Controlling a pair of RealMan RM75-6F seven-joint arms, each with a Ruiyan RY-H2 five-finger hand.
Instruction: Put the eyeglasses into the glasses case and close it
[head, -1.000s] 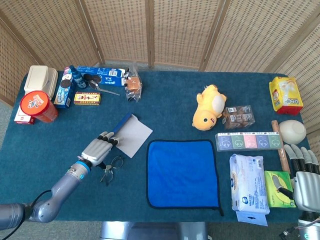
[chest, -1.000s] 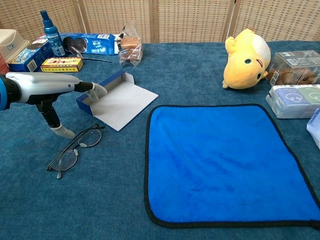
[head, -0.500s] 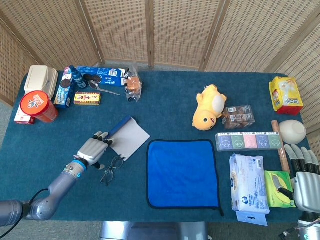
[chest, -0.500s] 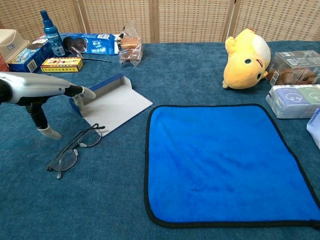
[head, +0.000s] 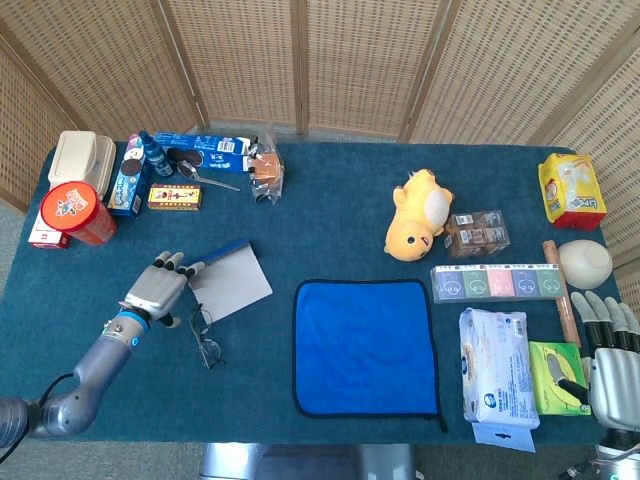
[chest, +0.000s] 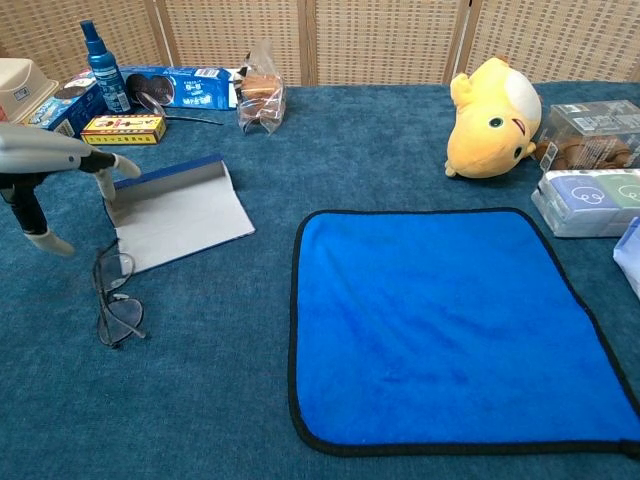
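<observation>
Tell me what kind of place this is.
Probably a staged robot test setup, not a home: woven wicker folding screens wall off a blue-carpeted table strewn with unrelated goods, like a yellow plush toy and a red snack tub.

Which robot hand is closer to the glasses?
The left hand. It sits just beside the eyeglasses, near the open glasses case. The right hand is way across the table, at the far right edge past the blue cloth.

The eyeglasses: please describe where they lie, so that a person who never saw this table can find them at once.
Start at the blue cloth in the middle of the table. To its left lies an open case, white inside with a blue edge. The eyeglasses lie on the carpet at its near-left corner: thin dark wire frame, clear lenses.
</observation>
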